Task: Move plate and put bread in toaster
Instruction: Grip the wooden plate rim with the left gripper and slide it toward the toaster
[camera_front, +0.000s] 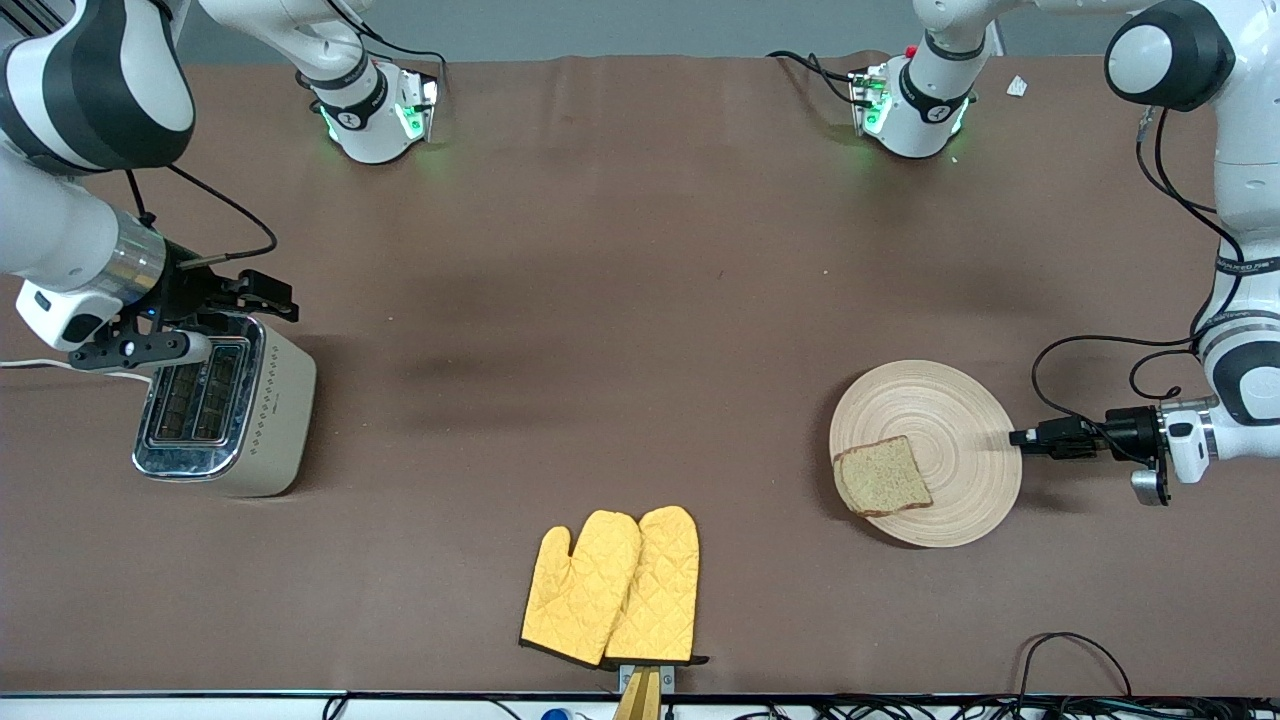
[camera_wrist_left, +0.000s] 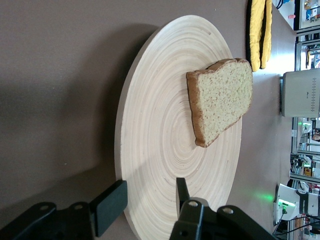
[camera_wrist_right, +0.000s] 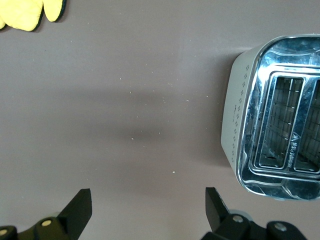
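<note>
The pale wooden plate lies toward the left arm's end of the table, with the brown bread lying flat on its part nearest the toaster. My left gripper is level with the plate's rim, open, with its jaws either side of the rim; the plate and bread fill that view. The cream toaster with empty chrome slots stands at the right arm's end. My right gripper hangs open and empty over the table beside the toaster.
Two yellow oven mitts lie near the table's front edge, midway along it. The toaster's white cord runs off the right arm's end. Black cables lie at the front edge near the left arm's end.
</note>
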